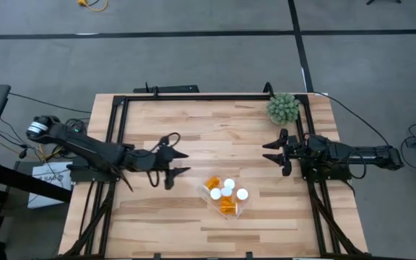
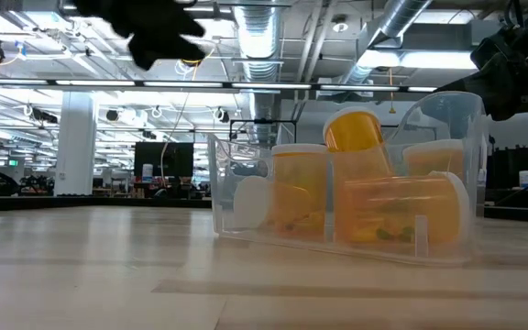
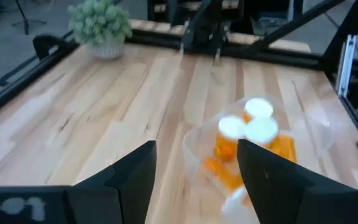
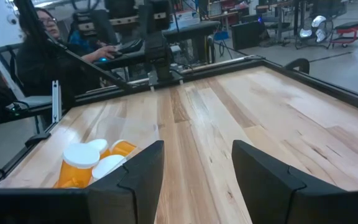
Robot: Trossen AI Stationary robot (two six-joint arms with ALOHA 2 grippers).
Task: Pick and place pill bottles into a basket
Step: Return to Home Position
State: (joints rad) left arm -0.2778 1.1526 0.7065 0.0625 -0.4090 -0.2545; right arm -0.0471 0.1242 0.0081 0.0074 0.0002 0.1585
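Note:
The clear basket (image 1: 237, 211) sits on the wooden table near its middle front and holds several orange pill bottles (image 1: 227, 193) with white caps; some stand upright and others lie on their sides. The basket (image 2: 447, 197) and its bottles (image 2: 354, 206) show large in the low view. My left gripper (image 1: 181, 163) is open and empty, left of the basket and above the table; in its wrist view (image 3: 194, 168) the bottles (image 3: 247, 134) lie just ahead. My right gripper (image 1: 271, 152) is open and empty at the table's right side; its wrist view (image 4: 194, 165) shows the bottles (image 4: 92, 163) to one side.
A green spiky plant ball (image 1: 283, 107) in a white pot stands at the far right corner. A black metal frame (image 1: 193, 97) runs around the table. A seated person (image 4: 36, 56) shows beyond the table in the right wrist view.

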